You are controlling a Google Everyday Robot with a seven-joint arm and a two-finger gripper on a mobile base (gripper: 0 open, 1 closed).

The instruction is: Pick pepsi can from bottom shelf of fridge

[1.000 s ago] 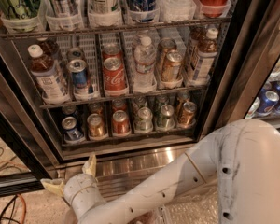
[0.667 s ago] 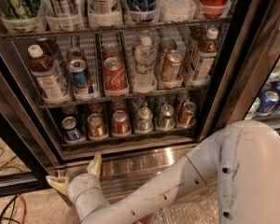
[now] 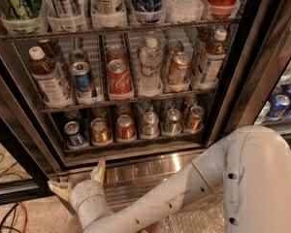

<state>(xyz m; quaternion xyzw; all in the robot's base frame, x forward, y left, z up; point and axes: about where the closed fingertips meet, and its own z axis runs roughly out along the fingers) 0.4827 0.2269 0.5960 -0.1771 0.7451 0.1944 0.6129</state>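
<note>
The pepsi can [image 3: 73, 134], short and dark blue with a silver top, stands at the left end of the bottom shelf [image 3: 136, 147] of the fridge [image 3: 233, 81], whose door is open. My gripper [image 3: 78, 179] is low in front of the steel base panel, below and slightly right of the can and apart from it. Its two pale fingers [image 3: 99, 170] are spread open with nothing between them. My white arm [image 3: 223, 178] runs in from the lower right.
Right of the pepsi can stand a gold can [image 3: 100, 131], a red can [image 3: 125, 127], silver cans [image 3: 149, 125] and another gold can [image 3: 194, 118]. The rack above holds bottles and a Coke can [image 3: 119, 76]. Blue cans [image 3: 281, 106] are in the neighbouring cooler. Cables [image 3: 5, 217] lie on the floor at left.
The gripper has shifted slightly right and toward the bottom shelf, its fingers still open. The cans have not moved.
</note>
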